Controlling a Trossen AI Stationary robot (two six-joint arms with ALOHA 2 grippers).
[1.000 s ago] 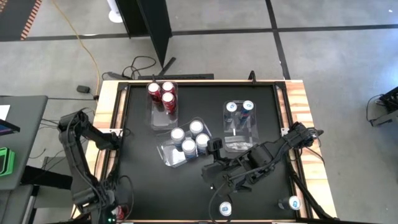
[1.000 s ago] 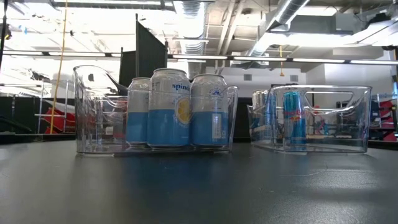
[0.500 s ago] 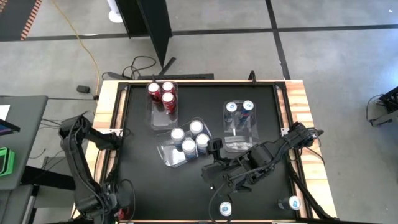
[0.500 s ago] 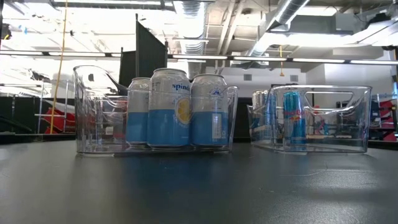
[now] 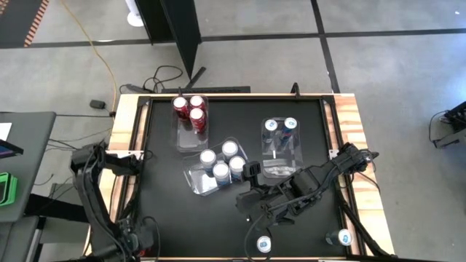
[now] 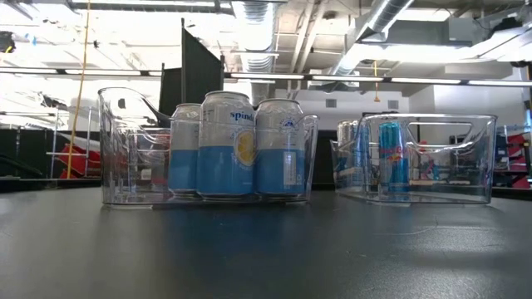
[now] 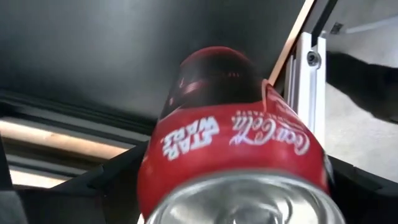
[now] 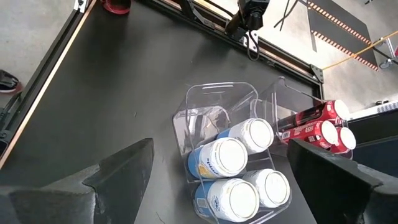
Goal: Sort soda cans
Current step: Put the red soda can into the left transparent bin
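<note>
You see the left gripper (image 7: 233,205) clamped around a red aluminium cola can (image 7: 233,149) at the table's near-left corner, presumably bound for the clear plastic bin (image 5: 191,124) of red cans, while the right gripper (image 8: 217,186) hovers spread and empty mid-table.

Tabletop (image 5: 160,211): matte black surface with a light wood border. Bins (image 5: 278,156): clear, colourless plastic.

Red cans (image 5: 188,110): red bodies, silver tops; the red can (image 7: 233,149) filling the left wrist view carries white script lettering and a silver rim. Silver-white cans (image 6: 228,143): pale silver upper half, light blue lower half, blue lettering, a yellow round mark. Dark blue cans (image 6: 397,162): blue and silver with a red mark. Arms: dark, near black. Floor (image 5: 240,65): grey with black lines.
</note>
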